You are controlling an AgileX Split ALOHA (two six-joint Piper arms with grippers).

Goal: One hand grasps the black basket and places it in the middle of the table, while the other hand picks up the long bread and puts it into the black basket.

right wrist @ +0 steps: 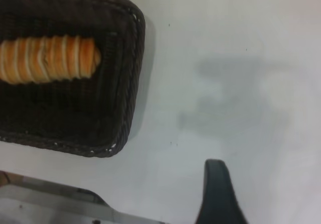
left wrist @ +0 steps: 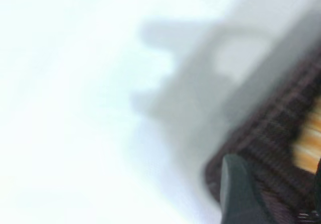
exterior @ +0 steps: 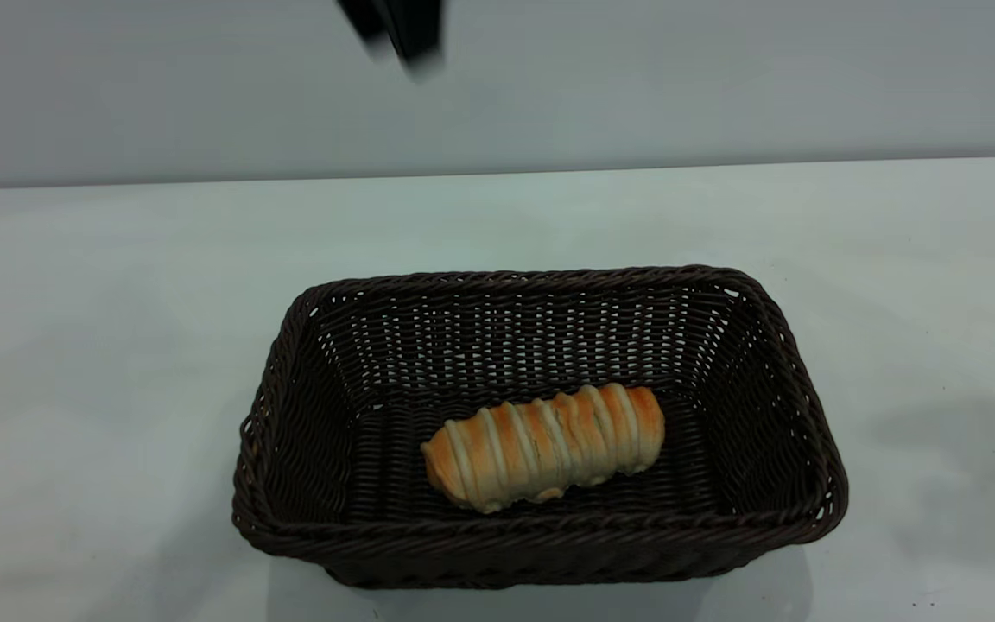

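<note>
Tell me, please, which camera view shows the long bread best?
The exterior view shows it best: the whole long bread lies on the floor of the black basket, unobstructed. The right wrist view shows most of the loaf, cut off at the picture's edge. The left wrist view gives only a blurred orange sliver beside the basket's rim.

We see only a smeared dark piece of an arm point(exterior: 402, 34) cut off by the exterior view's top edge, and it is the left arm; in the left wrist view one finger point(left wrist: 238, 194) shows, the black basket point(left wrist: 271, 143) and long bread point(left wrist: 308, 143) are blurred and cropped; in the right wrist view one finger point(right wrist: 216, 194) shows, with the basket point(right wrist: 128, 83) and the bread point(right wrist: 50, 59) cropped; neither gripper's opening can be judged.
</note>
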